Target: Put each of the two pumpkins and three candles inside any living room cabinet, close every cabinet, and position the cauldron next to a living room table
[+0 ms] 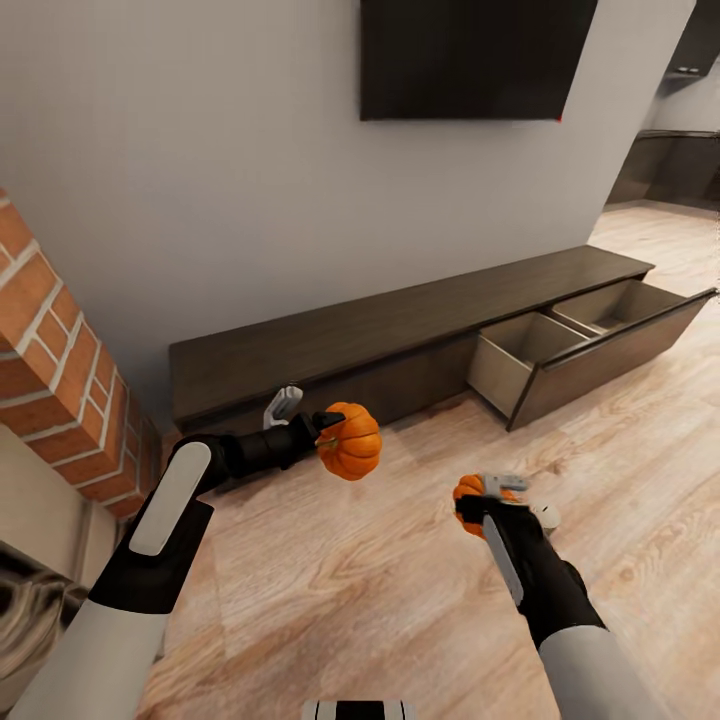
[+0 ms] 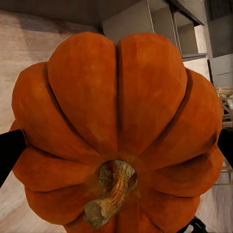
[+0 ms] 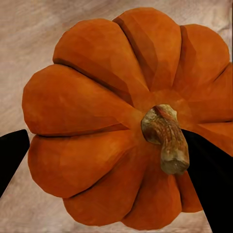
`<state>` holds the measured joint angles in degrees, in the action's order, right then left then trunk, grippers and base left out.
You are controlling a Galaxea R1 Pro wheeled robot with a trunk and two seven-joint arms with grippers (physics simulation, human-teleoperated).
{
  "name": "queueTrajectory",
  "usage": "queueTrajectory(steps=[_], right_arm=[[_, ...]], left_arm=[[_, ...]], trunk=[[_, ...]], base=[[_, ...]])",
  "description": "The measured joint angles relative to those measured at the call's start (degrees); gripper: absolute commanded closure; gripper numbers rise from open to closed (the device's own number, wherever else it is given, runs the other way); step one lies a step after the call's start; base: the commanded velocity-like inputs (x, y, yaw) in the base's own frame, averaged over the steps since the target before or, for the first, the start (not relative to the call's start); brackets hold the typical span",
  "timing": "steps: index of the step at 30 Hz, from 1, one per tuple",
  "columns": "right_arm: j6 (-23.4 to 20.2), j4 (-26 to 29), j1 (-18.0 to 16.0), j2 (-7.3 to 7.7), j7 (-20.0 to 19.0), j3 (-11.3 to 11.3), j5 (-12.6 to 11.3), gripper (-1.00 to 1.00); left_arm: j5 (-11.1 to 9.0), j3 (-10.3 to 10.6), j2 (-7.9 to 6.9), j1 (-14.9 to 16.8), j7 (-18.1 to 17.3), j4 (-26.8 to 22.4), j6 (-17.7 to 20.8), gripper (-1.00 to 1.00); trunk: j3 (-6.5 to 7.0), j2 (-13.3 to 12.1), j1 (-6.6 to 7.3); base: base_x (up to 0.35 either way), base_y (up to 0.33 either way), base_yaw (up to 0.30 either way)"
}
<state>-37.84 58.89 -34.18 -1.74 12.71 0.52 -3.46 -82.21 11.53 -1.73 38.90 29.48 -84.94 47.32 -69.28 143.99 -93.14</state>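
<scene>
The head camera looked forward and down from above both arms, over the wood floor [image 1: 400,600] toward the long dark cabinet [image 1: 400,330] at 12 o'clock, its open drawer [image 1: 590,350] at 2 o'clock. Each wrist camera sat very near its own pumpkin, the left one [image 2: 116,131] facing the cabinet, the right one [image 3: 121,121] facing the floor. Both pumpkins appeared smaller in the head view.

One bright orange ribbed pumpkin [image 1: 351,441] is hanging clamped in the left tool [image 1: 330,428] above the wooden floor, just in front of the long dark brown cabinet [image 1: 400,325]. A second pumpkin [image 1: 470,497], stem toward the camera, is sitting gripped in the right tool [image 1: 488,505]. The cabinet's right-hand drawer [image 1: 590,345] is standing pulled open, showing pale compartments.
</scene>
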Motion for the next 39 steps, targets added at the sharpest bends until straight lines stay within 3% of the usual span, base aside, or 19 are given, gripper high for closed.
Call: queueTrajectory(steps=[3,11,13,19,22,39], right_arm=[[-4.85,14.75,7.18,-0.62,0.05,-0.05,0.14,1.0],[-6.67,21.04,10.03,-1.2,-0.17,-0.4,-0.03,1.0],[-6.5,23.95,10.83,-2.48,-0.31,-0.49,-0.02,1.0],[-6.42,24.84,11.1,-2.99,0.0,-0.21,0.29,1.0],[-6.4,24.85,11.1,-2.94,0.04,-0.2,0.37,1.0],[-6.31,25.12,11.23,-2.88,0.05,-0.12,0.22,1.0]], left_arm=[[0.02,0.0,0.01,0.0,-0.01,0.01,0.0,1.0],[-0.09,0.26,0.13,0.0,0.02,0.01,-0.02,1.0],[-0.03,0.32,0.19,0.0,0.05,0.02,-0.02,1.0],[0.07,0.39,0.28,0.01,0.16,0.02,-0.11,1.0],[-0.2,0.39,0.21,0.01,0.11,0.02,-1.51,1.0],[0.15,0.46,0.19,0.01,0.13,0.04,-1.48,1.0]], trunk=[[0.67,-0.04,0.08],[2.45,-0.15,0.28],[2.9,-0.18,0.34],[4.31,-0.26,0.48],[5.13,-0.3,0.53],[9.77,-0.53,0.96]], base=[[0.0,0.0,0.0],[0.0,0.0,0.0],[0.0,0.0,0.0],[-0.048,0.0,-0.089],[-0.309,0.0,-0.212],[-0.337,0.0,-0.233]])
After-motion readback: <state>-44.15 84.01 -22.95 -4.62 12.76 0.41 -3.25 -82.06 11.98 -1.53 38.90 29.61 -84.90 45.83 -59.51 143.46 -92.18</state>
